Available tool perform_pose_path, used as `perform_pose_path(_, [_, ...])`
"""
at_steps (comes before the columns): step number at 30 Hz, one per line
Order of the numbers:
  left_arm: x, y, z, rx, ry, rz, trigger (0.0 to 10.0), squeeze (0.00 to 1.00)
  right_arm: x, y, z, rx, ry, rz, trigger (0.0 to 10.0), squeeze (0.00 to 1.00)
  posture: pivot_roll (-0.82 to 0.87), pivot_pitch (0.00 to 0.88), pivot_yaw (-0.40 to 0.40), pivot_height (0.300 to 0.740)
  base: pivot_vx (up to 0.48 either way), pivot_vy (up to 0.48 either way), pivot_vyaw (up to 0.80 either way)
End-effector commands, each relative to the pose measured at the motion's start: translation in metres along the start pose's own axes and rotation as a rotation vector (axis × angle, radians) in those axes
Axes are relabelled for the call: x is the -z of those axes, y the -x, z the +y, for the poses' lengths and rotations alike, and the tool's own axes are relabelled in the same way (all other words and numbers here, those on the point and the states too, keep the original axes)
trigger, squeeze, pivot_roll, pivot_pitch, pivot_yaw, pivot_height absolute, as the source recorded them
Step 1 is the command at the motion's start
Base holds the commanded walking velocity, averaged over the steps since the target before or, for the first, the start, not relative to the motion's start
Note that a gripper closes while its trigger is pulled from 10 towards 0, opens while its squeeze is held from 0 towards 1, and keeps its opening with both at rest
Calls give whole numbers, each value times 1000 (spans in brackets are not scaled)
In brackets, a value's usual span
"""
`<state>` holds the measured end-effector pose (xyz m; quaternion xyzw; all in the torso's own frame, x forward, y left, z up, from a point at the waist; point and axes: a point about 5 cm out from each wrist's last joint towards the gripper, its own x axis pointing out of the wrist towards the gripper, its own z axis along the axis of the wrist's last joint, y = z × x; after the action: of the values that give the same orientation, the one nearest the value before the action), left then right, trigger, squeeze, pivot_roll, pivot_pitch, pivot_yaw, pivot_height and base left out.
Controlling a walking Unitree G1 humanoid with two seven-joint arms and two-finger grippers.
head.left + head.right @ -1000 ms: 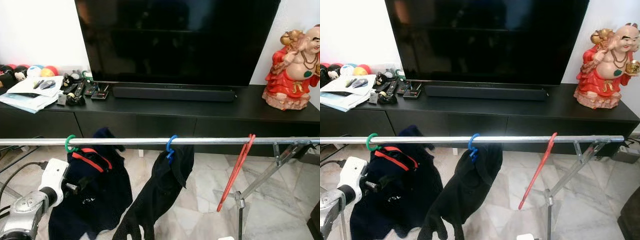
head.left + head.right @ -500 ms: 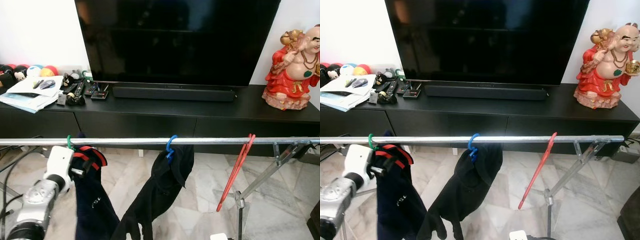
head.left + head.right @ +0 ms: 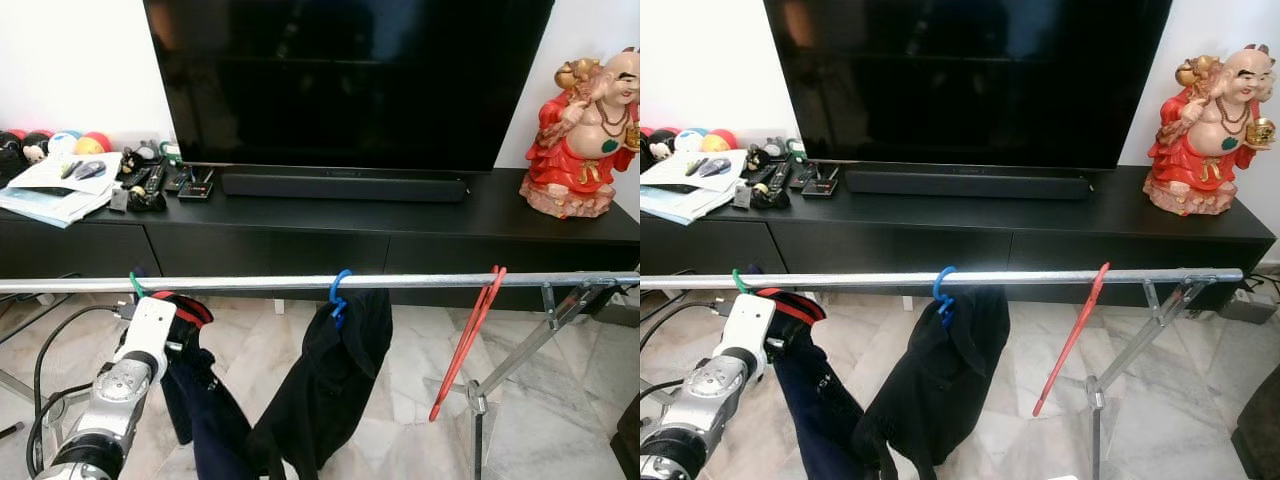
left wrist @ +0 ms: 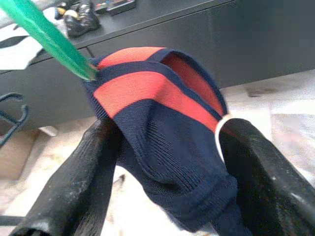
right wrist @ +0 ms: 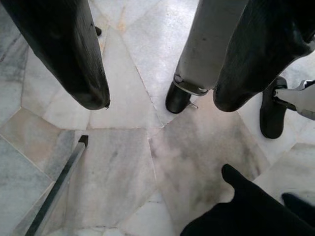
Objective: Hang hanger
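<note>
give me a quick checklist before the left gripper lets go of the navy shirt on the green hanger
1. Green hanger hooked over the rail: ok, its hook sits on the bar.
2. Left gripper grip on the navy shirt: ok, the fingers flank the red-striped collar.
3. Shirt seated squarely on the hanger: cannot tell, the cloth is bunched at the collar.
4. Room beside the blue hanger with the black garment: ok, a gap on the rail separates them.
5. Red hanger: ok, hanging far along the rail.
6. Right gripper out of the way: ok, pointing down at the marble floor, open.
</note>
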<state>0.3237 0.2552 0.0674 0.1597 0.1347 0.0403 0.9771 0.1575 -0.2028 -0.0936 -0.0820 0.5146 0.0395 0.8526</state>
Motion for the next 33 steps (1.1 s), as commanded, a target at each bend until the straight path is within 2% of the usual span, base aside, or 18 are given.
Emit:
perform_pose_path(1, [-3,-3,1,-26,-27,6,0,0,1,-1,9,-11,-12,-4,10000,0,118,0,5,740,0,0,0])
perform_pose_path(5, [-4,-3,2,-45,-40,3,0,0,-3,-3,30,-33,-10,-8,10000,0,120,0,6,740,0,0,0])
perform_pose_path(6, [-4,-3,2,-45,-40,3,0,0,-3,-3,30,-33,-10,-8,10000,0,120,0,6,740,0,0,0])
perform_pose_path(9, [-3,-2,3,-57,-44,4,0,0,-4,-3,44,-48,-9,-9,10000,0,121,0,7,740,0,0,0])
perform_pose_path(16, [0,0,2,-59,-44,7,0,0,-10,-4,51,-53,-7,-18,10000,0,123,0,5,740,0,0,0])
perform_pose_path(18, [2,1,1,-58,-24,11,0,0,-12,-4,49,-51,-7,-24,10000,0,123,0,5,740,0,0,0])
perform_pose_path(21, [4,2,-2,-52,-18,8,0,0,-14,-4,32,-35,-7,-29,10000,0,123,0,4,740,0,0,0])
perform_pose_path(23, [5,3,-3,-49,-16,7,0,0,-13,-4,28,-30,-8,-29,10000,0,123,0,4,740,0,0,0])
perform_pose_path(29, [8,6,-4,-42,-10,-5,0,0,0,0,3,-6,-11,-8,10000,0,123,0,4,740,0,0,0])
perform_pose_path(33, [8,7,-4,-43,-4,-13,0,0,3,0,6,-10,-10,-3,10000,0,123,0,4,740,0,0,0])
